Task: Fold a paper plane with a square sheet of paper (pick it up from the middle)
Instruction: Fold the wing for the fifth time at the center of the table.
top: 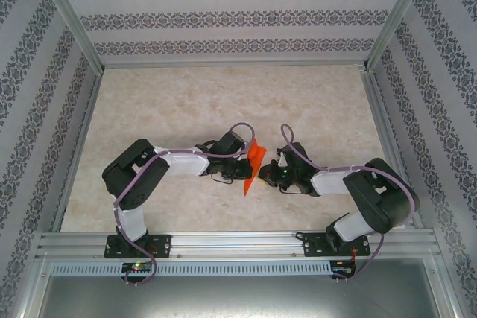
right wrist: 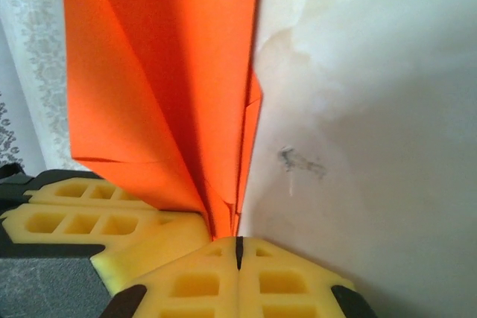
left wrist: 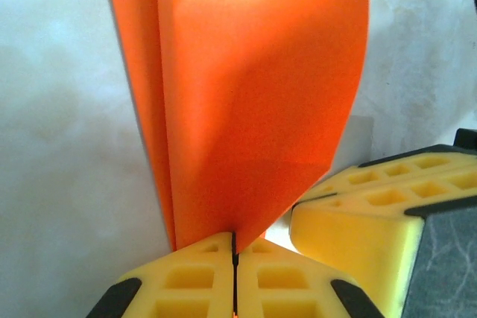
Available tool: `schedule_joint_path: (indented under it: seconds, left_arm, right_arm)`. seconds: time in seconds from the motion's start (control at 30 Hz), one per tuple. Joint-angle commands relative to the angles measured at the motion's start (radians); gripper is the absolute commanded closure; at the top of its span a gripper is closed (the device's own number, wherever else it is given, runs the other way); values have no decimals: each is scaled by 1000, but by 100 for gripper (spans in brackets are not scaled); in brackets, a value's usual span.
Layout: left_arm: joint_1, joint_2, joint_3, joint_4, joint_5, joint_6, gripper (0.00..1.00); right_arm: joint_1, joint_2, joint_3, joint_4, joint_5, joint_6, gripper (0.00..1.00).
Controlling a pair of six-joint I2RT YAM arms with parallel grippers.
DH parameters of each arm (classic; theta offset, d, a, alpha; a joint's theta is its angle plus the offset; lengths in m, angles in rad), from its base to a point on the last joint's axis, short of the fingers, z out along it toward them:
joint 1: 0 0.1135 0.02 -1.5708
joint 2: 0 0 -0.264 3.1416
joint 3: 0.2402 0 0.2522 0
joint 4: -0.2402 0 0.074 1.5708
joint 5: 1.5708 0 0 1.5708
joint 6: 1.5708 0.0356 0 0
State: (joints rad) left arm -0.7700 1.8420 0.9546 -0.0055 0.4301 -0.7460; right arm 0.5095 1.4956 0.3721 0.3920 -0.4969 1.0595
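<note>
Two end effectors hold the paper plane (top: 255, 161) upright between them over mid surface (top: 186, 109): left end effector (left wrist: 234, 258) and right end effector (right wrist: 238, 255) each clamped on its lower edge, pads just beside one another. Paper judged light, limp, easily creased or torn; best gripped at the layered centre fold. Upper edge and tip cut off in wrist views; layer count unclear

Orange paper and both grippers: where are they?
orange paper (top: 255, 160), top view, middle of the folded sheet
left gripper (left wrist: 234, 249), left wrist view, seam between shut fingertips
right gripper (right wrist: 239, 249), right wrist view, seam between shut fingertips
</note>
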Motion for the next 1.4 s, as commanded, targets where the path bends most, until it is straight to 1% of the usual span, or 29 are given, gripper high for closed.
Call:
schedule_joint_path:
  seconds: [0.0,0.23,0.33,0.63,0.87,1.2,1.37]
  left_arm:
    - [15,25,-18,26,-9,-11,91]
    - [15,16,-24,61,16,-17,91]
    - [15,10,-21,57,15,-11,90]
    - [15,3,-19,57,16,-7,90]
    - [15,-9,-6,59,24,-8,90]
    - [17,11,30,53,26,-10,90]
    - [20,-10,26,47,22,-10,90]
  right_arm:
    - [-11,2,23,-21,7,-31,100]
    - [-9,12,50,7,-18,-26,100]
    - [-12,16,59,-12,-11,-35,100]
    - [-22,104,84,-15,-9,-54,100]
    - [-20,121,96,-60,8,-76,100]
    - [-12,136,96,-71,11,-84,100]
    - [-12,135,87,-76,18,-91,100]
